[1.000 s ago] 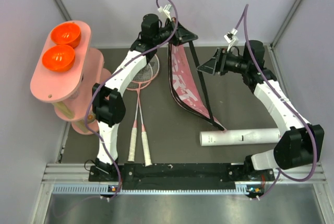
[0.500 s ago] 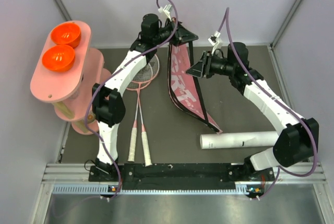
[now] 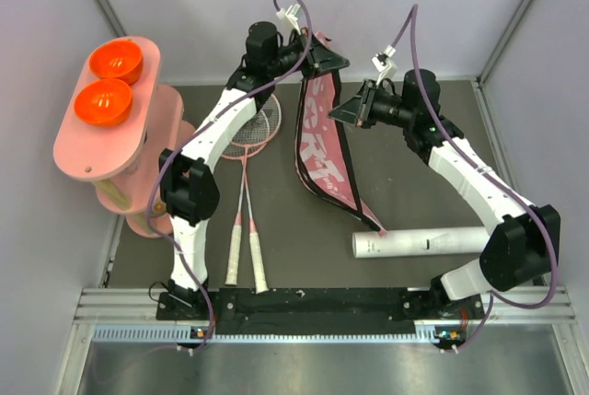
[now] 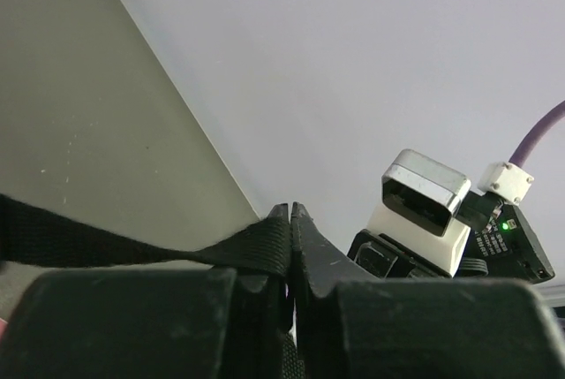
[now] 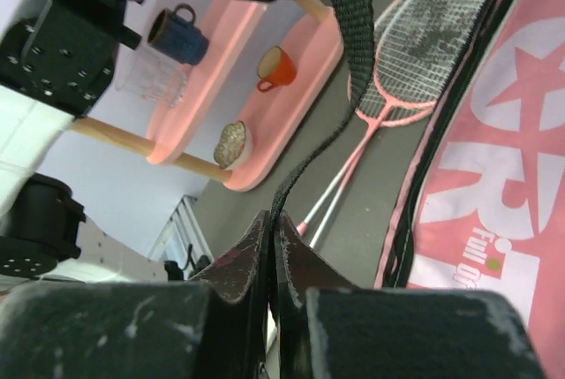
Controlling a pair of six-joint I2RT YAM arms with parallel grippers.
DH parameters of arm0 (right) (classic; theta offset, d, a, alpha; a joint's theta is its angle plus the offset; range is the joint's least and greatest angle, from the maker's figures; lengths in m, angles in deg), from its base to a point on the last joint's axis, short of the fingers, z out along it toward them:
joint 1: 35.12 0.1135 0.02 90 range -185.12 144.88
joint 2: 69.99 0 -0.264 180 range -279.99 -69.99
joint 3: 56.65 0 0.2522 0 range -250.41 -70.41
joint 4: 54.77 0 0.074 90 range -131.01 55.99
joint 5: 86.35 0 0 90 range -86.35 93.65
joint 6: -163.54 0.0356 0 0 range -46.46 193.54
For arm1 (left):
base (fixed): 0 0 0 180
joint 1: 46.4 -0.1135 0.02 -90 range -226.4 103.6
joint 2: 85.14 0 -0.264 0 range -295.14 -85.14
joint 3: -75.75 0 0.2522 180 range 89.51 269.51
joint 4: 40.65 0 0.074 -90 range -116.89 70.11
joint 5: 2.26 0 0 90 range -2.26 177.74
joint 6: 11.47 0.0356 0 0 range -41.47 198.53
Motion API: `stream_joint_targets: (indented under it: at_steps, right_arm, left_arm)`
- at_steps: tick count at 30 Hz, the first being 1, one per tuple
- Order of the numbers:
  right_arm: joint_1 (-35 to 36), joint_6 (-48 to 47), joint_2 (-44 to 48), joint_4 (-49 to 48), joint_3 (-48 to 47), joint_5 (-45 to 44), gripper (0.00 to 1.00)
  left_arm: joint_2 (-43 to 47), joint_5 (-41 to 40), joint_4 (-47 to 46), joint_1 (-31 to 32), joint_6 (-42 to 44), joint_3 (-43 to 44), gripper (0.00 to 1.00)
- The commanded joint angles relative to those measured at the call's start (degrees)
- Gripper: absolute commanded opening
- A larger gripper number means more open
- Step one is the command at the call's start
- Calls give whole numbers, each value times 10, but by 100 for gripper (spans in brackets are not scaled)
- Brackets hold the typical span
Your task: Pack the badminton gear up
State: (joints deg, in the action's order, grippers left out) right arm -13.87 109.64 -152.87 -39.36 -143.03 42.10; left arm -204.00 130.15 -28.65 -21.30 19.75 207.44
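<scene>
The pink "SPORT" bag (image 3: 317,146) hangs tilted over the middle of the mat, its top end raised at the back. My left gripper (image 3: 324,59) is shut on the bag's black strap (image 4: 132,251) at that top end. My right gripper (image 3: 336,114) is shut on the same strap (image 5: 349,61) just right of the bag (image 5: 494,176). Two pink-framed rackets (image 3: 253,133) lie side by side on the mat left of the bag, white handles toward the near edge. A long white tube (image 3: 423,243) lies across the mat at the near right.
A pink oval stand (image 3: 106,128) with two orange bowls (image 3: 115,61) stands at the left edge. Its lower shelves hold a blue mug (image 5: 177,34) and an orange cup (image 5: 278,68). Grey walls close in the back and both sides.
My right gripper has moved left to the strap and shut on it. The bag's upper part has swung slightly. The left gripper has stayed at the bag's top.
</scene>
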Motion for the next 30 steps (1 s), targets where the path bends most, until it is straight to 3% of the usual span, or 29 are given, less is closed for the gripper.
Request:
stream_joint_targets:
  at_steps: [1,4,8,12,14,19,30]
  right_arm:
    - [1,75,10,-126,4,-1,0]
    - [2,135,10,-190,27,-9,0]
    - [2,162,0,-234,35,-13,0]
    - [1,158,1,-238,36,-18,0]
    - [2,156,0,-239,36,-17,0]
    - [13,154,-4,-247,40,-21,0]
    - [43,124,3,-226,41,-39,0]
  left_arm:
    - [58,10,-22,-1,9,2,12]
    - [73,6,-11,-1,23,-11,27]
    - [107,-25,61,-1,70,-50,59]
    - [150,-65,136,-1,139,-86,69]
    - [180,-92,155,-1,147,-130,71]
    - [219,-84,102,6,117,-219,72]
    - [196,-73,57,22,61,-226,73]
